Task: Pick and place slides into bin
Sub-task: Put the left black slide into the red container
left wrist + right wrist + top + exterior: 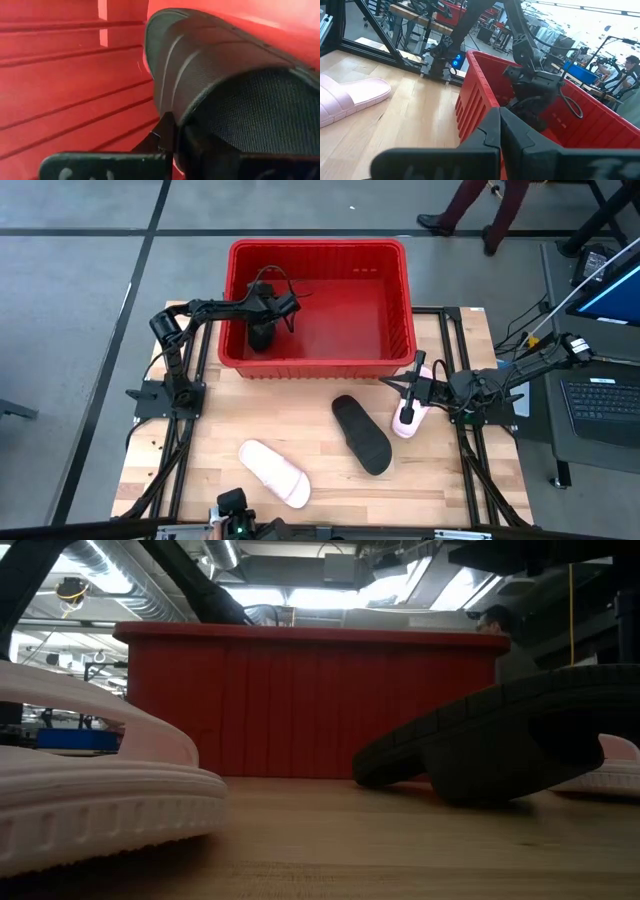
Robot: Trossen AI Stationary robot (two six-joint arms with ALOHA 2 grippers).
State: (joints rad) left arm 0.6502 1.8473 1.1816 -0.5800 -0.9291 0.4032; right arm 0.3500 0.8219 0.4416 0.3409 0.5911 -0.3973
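A black slide (262, 332), ribbed along its dark sole and mesh-textured on the strap, was held clamped in the left gripper (268, 315) inside the red slotted bin (400, 330), near its left wall. A second black slide (361, 434) and a pale pink slide (274, 472) were seen lying on the wooden table (200, 470). Another pink slide (411, 412) lay beneath the right gripper (398, 385), whose jaws were pressed together, empty, by the bin's right corner

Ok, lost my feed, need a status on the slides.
Left claw shut on black slide, inside red bin. Right claw shut, empty, beside pink slide. Nothing blocking.
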